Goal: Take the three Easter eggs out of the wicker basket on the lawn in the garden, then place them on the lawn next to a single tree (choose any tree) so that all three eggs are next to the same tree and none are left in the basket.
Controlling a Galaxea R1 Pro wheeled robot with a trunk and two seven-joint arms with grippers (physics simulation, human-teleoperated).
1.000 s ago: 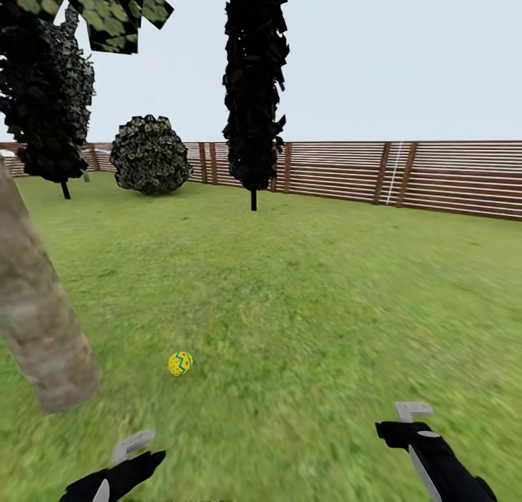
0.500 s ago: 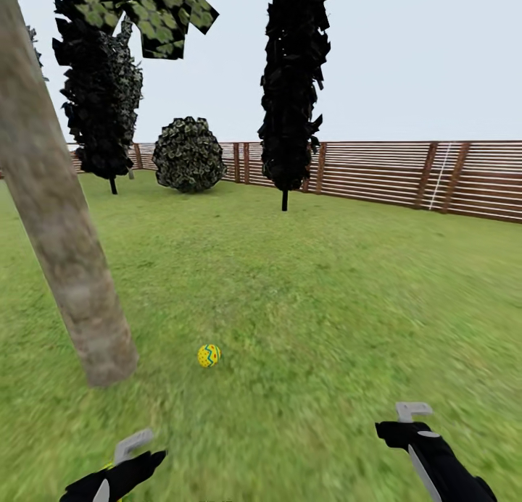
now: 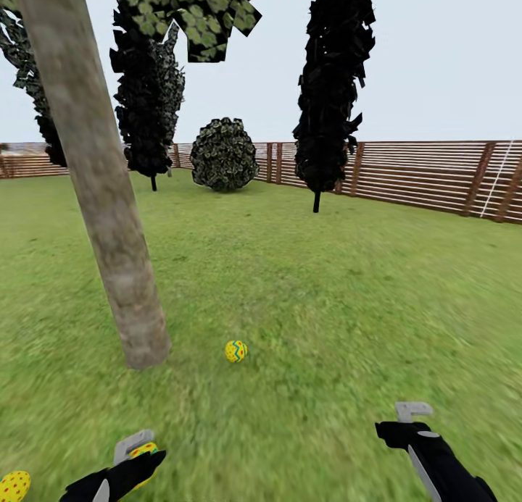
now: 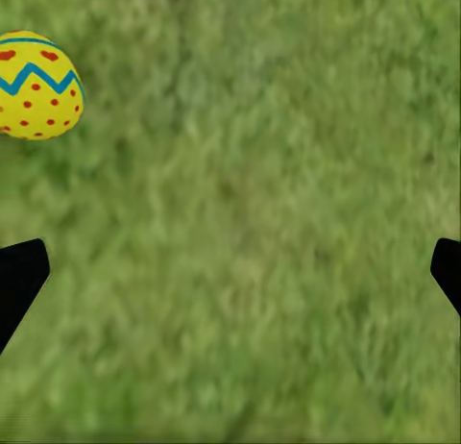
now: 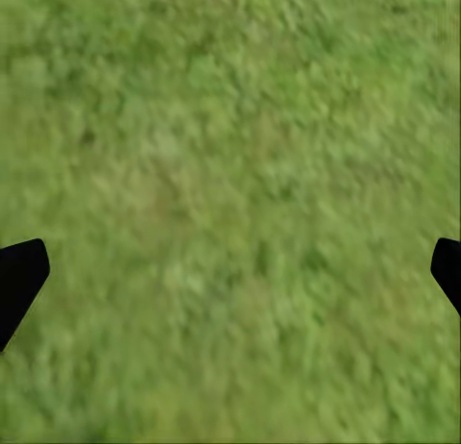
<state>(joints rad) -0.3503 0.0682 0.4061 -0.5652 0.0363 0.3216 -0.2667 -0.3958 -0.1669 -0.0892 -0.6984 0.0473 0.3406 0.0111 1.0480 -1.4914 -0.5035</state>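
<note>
Three Easter eggs lie on the lawn (image 3: pixel 326 285) by the tree (image 3: pixel 109 198) — one egg (image 3: pixel 235 350) ahead, two near the wide, empty left gripper (image 4: pixel 230 271); right gripper (image 5: pixel 230 271) empty too, probably done

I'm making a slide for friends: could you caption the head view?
Three Easter eggs lie on the lawn near the leaning tree, both tools, left and right, open and empty.
</note>
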